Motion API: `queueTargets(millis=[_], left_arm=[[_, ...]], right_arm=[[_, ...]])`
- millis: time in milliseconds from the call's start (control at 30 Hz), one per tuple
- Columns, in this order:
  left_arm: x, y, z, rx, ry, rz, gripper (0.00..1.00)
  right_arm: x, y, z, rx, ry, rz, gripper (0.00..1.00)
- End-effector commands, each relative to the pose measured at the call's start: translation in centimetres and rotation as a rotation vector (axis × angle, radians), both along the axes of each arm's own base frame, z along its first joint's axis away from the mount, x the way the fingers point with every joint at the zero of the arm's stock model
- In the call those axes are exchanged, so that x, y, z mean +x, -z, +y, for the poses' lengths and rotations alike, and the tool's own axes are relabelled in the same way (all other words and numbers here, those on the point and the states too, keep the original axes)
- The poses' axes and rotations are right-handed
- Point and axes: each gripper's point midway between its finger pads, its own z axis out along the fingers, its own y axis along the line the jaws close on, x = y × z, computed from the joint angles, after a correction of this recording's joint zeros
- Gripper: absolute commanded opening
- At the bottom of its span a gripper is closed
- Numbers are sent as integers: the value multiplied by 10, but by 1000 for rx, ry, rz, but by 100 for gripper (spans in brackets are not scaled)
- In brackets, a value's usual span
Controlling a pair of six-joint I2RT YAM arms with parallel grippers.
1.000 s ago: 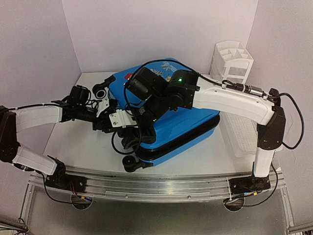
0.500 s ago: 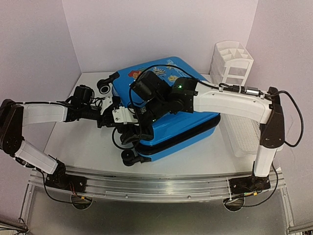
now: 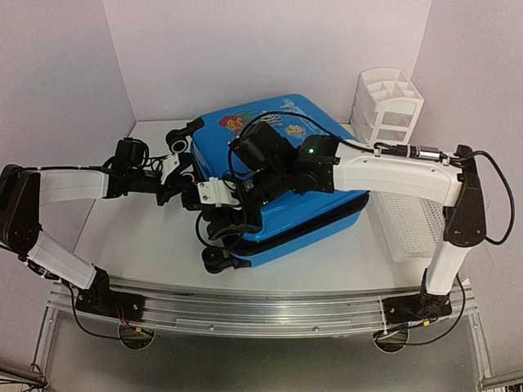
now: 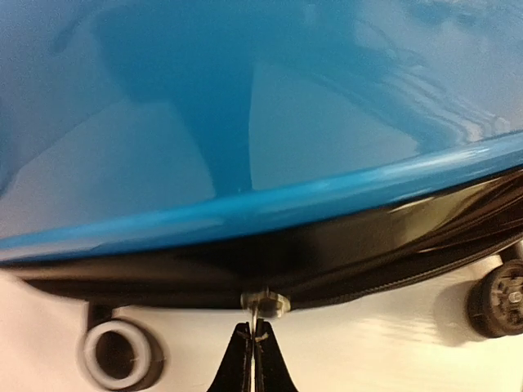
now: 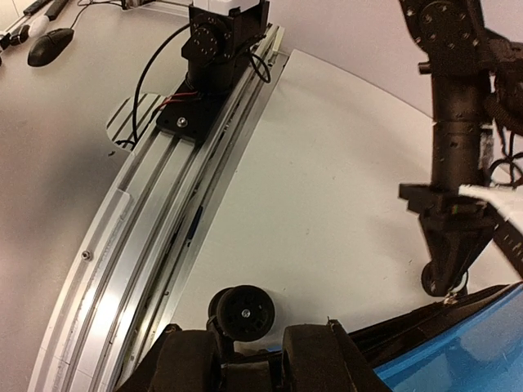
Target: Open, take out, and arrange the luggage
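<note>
Table (image 3: 139,237): luggage (image 3: 319,208); only wrist cam shows L gripper (image 4: 255,328) pinching zip-pull (image 4: 265,303).

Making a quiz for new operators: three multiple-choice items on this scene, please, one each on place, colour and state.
1. Where is the white compartment organizer? A. to the far right of the suitcase B. on its lid C. by the left arm's base
2. What colour is the suitcase shell? A. red B. blue C. green
3. How is the left hand? A. wide open B. gripping a wheel C. shut on the zipper pull
Answers: A, the top view shows it at the far right; B, the shell is bright blue; C, the left wrist view shows it closed on the pull.
</note>
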Motion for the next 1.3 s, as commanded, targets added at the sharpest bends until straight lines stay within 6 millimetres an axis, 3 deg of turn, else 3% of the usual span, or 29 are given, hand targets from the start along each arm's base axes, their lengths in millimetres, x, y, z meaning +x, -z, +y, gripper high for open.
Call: queueTargets(millis=[0,133,467,800,967,1100,1200,1267], left_arm=[[37,-31,18,10,-10,-188,0],[40,-26,16,22,30,-214,0],[75,-26,35,83,58,-308,0],[101,-29,48,114,67,-356,0],[96,-42,44,77,85,-349,0],[71,-51,36,38,131,-310,0],[46,-50,27,23,183,-277,0],[35,-51,23,12,193,-259,0]], right_arm=[[15,-12,-27,-32,204,71,0],[5,-3,-27,-57,199,105,0],[-17,12,-32,-101,182,157,0],[-59,21,-63,-188,158,243,0],[-85,24,-75,-275,108,316,0],[-107,16,-75,-311,48,358,0],[-100,9,-69,-295,68,316,5],[-84,-7,-57,-243,97,245,20]])
